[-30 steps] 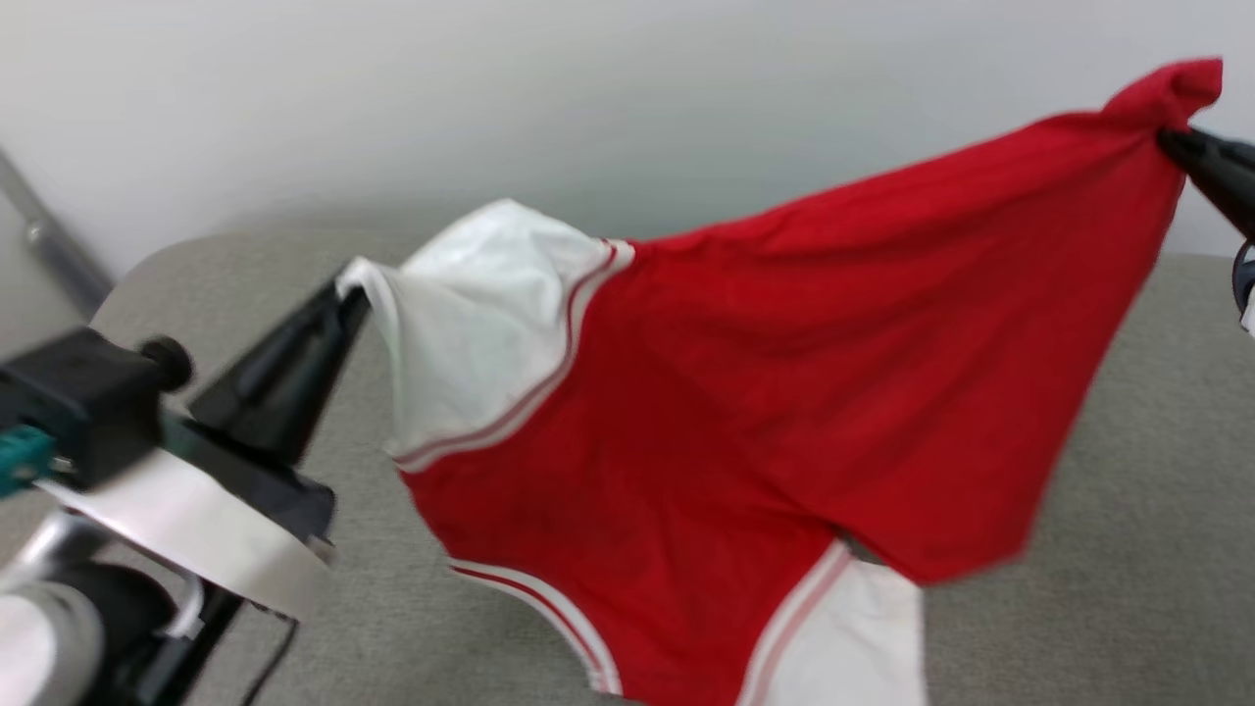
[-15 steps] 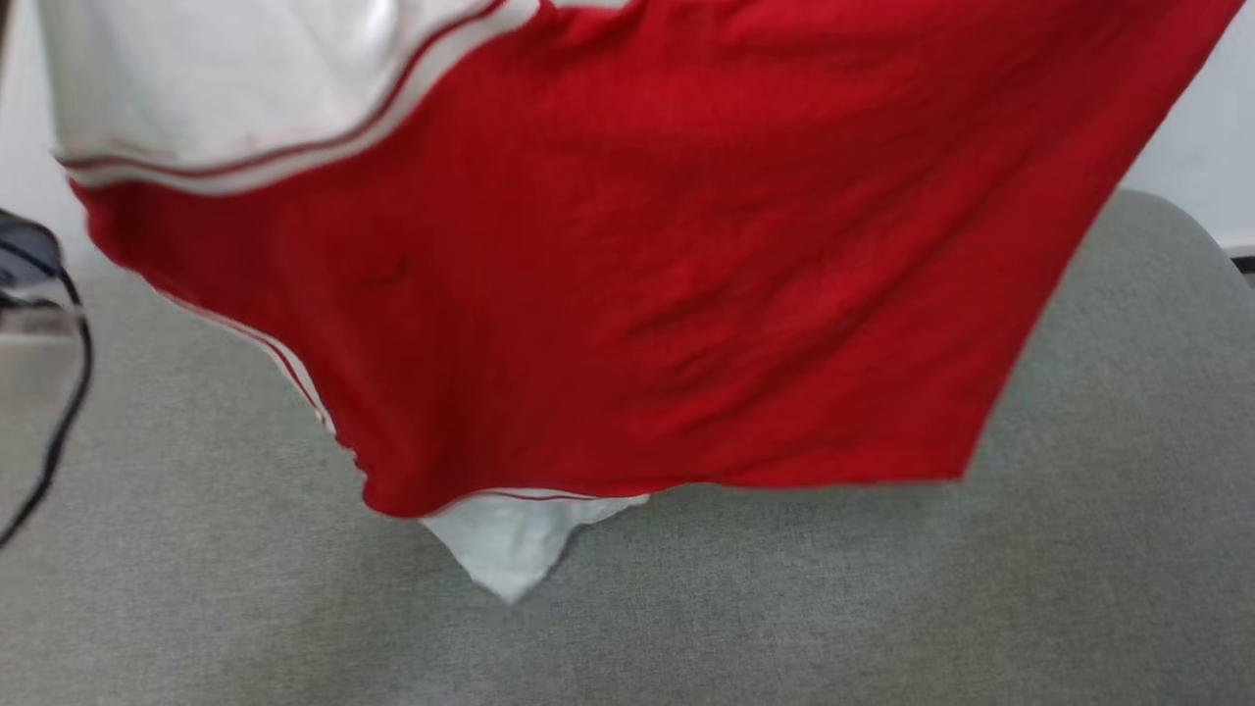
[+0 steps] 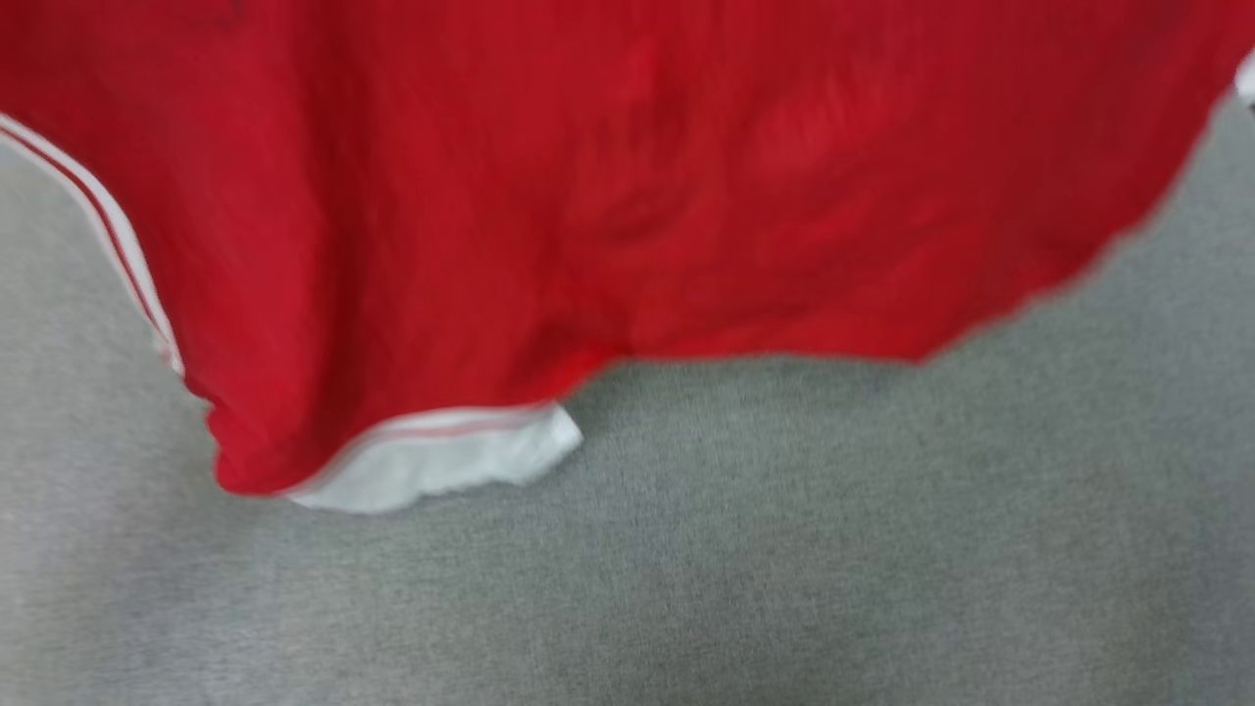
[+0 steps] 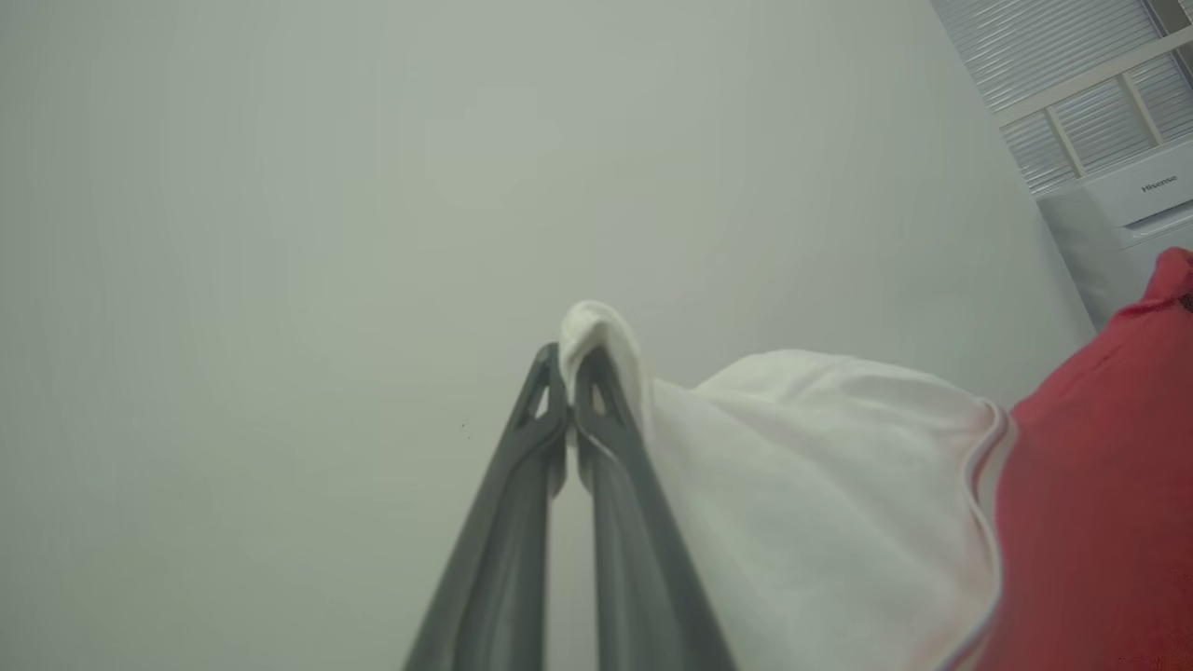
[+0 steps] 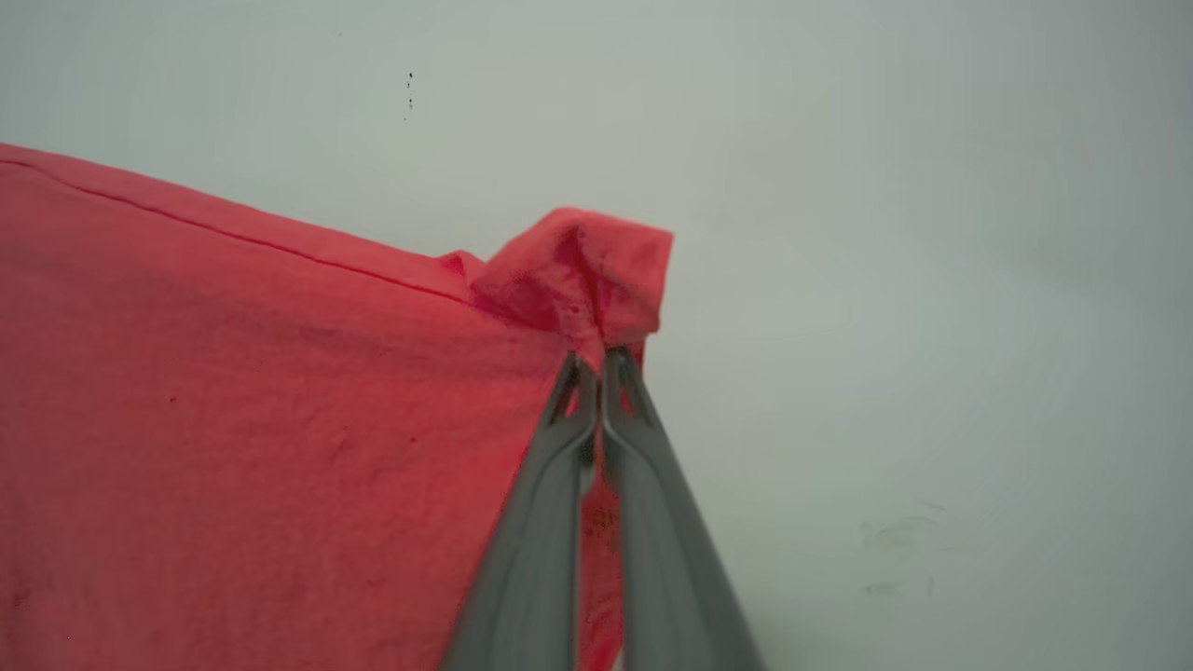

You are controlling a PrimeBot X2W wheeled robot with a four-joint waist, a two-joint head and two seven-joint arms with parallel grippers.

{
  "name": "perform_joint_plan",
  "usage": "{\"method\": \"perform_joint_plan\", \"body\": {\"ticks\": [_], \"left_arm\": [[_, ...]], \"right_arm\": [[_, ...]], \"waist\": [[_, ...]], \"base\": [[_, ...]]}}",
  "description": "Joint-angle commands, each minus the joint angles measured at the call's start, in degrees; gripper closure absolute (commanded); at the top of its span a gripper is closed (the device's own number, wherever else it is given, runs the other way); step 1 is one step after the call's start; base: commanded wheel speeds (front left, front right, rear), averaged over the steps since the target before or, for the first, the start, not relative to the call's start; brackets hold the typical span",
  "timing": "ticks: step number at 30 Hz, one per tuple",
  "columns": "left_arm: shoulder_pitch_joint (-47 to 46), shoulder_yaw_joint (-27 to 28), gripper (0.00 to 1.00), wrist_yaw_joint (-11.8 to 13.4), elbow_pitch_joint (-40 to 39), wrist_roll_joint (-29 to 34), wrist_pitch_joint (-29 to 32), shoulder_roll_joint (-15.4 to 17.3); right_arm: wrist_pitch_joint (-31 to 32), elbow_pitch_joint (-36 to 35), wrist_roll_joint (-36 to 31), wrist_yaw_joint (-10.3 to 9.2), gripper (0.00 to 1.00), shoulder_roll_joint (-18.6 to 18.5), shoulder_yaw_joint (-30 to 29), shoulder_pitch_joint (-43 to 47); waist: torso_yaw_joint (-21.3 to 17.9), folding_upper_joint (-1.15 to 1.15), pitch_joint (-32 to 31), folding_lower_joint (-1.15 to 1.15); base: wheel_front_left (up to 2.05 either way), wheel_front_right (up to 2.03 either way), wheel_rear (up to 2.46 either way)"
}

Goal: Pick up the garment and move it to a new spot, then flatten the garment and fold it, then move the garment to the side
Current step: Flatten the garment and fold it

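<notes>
- The garment is found raised and spread in the air above a grey upholstered surface. Its red body is stretched across the top of the head view, and whatever lies behind the cloth is screened from sight.
- A white sleeve with striped trim is seen at the garment's lowest point, lower left. Whether it touches the grey surface cannot be told, the picture being blurred.
- The left gripper is clenched on the bunched tip of the other white sleeve, with cloth pinched between the closed fingers.
- The right gripper is clamped on a puckered corner of the red cloth. A strip of that cloth is also seen between the fingers lower down.
- A plain pale wall is recorded behind both grippers, and small dark specks are noted on it in the right wrist view.
- A white air-conditioning unit and slatted panels above it are noted at the upper right of the left wrist view, well apart from the gripper.
</notes>
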Motion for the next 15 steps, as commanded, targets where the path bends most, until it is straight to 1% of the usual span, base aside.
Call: {"method": "perform_joint_plan", "body": {"ticks": [1,2,4,7,9,12,13,15], "left_arm": [[-3.4,-0.5,1.00,-1.0,1.8,0.5,-0.1,-0.6],[-11.0,-2.1,1.00,-3.6,6.4,2.0,-0.4,-2.0],[-16.3,-3.3,1.00,-4.8,10.4,2.8,-0.5,-3.5],[-24.7,-3.9,1.00,-6.0,17.6,4.0,-1.8,-5.8],[-30.0,-4.6,1.00,-6.8,22.8,4.7,-3.0,-7.8],[-37.4,-6.0,1.00,-7.7,30.0,6.0,-5.2,-11.0],[-39.5,-6.6,1.00,-8.0,32.7,6.5,-6.2,-12.0],[-44.1,-7.2,1.00,-8.4,37.5,7.5,-8.6,-13.8]], "right_arm": [[-1.2,1.3,-0.1,-0.02,1.00,0.8,0.4,-2.2],[-4.7,4.4,-1.8,-0.02,1.00,1.6,1.2,-6.5],[-6.9,7.3,-3.1,-0.02,1.00,2.6,1.6,-9.5],[-10.3,12.0,-4.4,-0.02,1.00,5.7,1.4,-14.8],[-12.6,15.3,-6.2,-0.03,1.00,6.7,2.3,-18.8],[-15.6,20.0,-8.6,-0.04,1.00,6.9,3.9,-24.2],[-16.6,21.3,-9.8,-0.03,1.00,6.3,5.7,-25.6],[-18.9,24.1,-11.3,-0.05,1.00,5.7,7.3,-29.0]], "waist": [[-0.6,0.00,5.1,0.00],[-0.7,0.00,9.1,0.00],[-0.6,0.00,11.5,0.00],[-0.8,0.00,15.0,0.00],[-0.7,0.00,17.4,0.00],[0.2,0.00,20.9,0.00],[0.6,0.00,21.7,0.00],[1.1,0.00,23.4,0.00]], "base": [[0.00,0.00,0.00],[0.00,0.00,0.00],[0.00,0.00,0.00],[0.00,0.00,0.00],[0.00,0.00,0.00],[0.00,0.00,0.00],[0.00,0.00,0.00],[0.00,0.00,0.00]]}}
